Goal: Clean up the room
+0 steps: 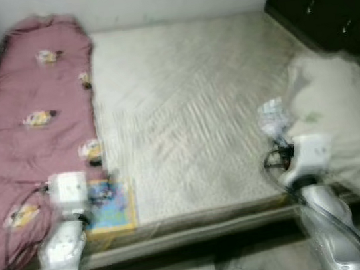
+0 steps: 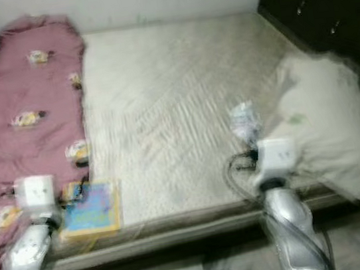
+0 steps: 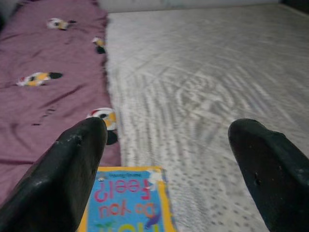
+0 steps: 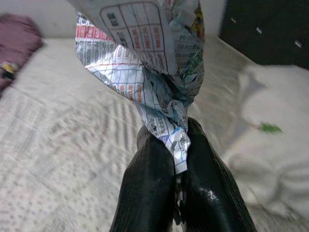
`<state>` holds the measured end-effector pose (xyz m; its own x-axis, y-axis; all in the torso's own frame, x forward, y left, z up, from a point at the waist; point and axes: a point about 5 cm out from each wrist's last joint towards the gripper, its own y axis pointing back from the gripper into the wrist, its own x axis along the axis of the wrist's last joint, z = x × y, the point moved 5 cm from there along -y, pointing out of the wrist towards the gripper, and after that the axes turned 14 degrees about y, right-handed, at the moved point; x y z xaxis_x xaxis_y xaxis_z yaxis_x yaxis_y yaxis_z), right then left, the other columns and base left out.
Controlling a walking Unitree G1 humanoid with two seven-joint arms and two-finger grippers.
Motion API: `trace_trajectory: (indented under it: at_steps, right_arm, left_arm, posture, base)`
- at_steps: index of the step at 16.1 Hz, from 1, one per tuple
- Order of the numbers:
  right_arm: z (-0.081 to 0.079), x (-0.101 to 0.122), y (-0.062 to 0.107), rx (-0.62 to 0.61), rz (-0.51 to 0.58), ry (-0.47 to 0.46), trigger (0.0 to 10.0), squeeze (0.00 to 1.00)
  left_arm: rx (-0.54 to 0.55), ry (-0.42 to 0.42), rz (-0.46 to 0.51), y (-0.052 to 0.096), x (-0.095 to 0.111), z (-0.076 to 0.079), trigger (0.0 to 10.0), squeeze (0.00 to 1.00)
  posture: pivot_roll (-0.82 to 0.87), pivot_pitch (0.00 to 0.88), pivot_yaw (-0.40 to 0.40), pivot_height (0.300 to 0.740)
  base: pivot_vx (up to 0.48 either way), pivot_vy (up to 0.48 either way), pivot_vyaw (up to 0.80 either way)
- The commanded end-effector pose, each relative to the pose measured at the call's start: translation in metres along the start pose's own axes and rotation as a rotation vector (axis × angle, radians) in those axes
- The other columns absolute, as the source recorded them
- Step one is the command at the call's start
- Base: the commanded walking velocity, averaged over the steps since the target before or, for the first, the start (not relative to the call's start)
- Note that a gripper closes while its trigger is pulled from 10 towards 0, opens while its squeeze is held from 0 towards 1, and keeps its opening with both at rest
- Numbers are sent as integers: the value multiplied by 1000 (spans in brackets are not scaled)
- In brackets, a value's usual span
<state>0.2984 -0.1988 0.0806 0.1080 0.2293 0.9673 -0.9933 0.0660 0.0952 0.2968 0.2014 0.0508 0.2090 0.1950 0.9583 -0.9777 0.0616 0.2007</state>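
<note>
Crumpled printed paper (image 4: 145,63) is pinched in the right hand (image 4: 176,145); left hand (image 3: 169,159) spread above the blue-and-yellow picture book (image 3: 126,199), likely next to grasp.

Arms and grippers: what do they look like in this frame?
Both arms are silver with rounded segments. Each wrist carries a white boxy module with black cables looping beside it. The left gripper has two thick, matte black fingers with rounded tips; the right gripper has the same black fingers, slightly glossy.
</note>
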Motion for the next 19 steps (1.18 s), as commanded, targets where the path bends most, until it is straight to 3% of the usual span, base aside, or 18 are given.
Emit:
trace_trajectory:
  at_steps: [1,5,11,19]
  right_arm:
    - [-2,2,0,-3,2,-10,10000,0]
    - [-1,2,-2,-6,0,-9,10000,0]
    - [-2,2,-5,2,-2,-4,10000,0]
    - [-3,1,-6,7,-3,-3,10000,0]
  left_arm:
    - [22,-11,1,1,3,-8,10000,0]
    - [18,-11,14,-3,5,-6,10000,0]
    - [-49,14,33,-4,9,5,10000,0]
    - [-67,13,32,-5,9,7,10000,0]
  posture:
    - [-53,45,-28,740]
    - [-59,45,-30,740]
    - [-58,43,-36,740]
    - [-57,46,-34,740]
  base:
    - [0,480,0]
    - [0,441,0]
    - [0,0,0]
    - [268,0,0]
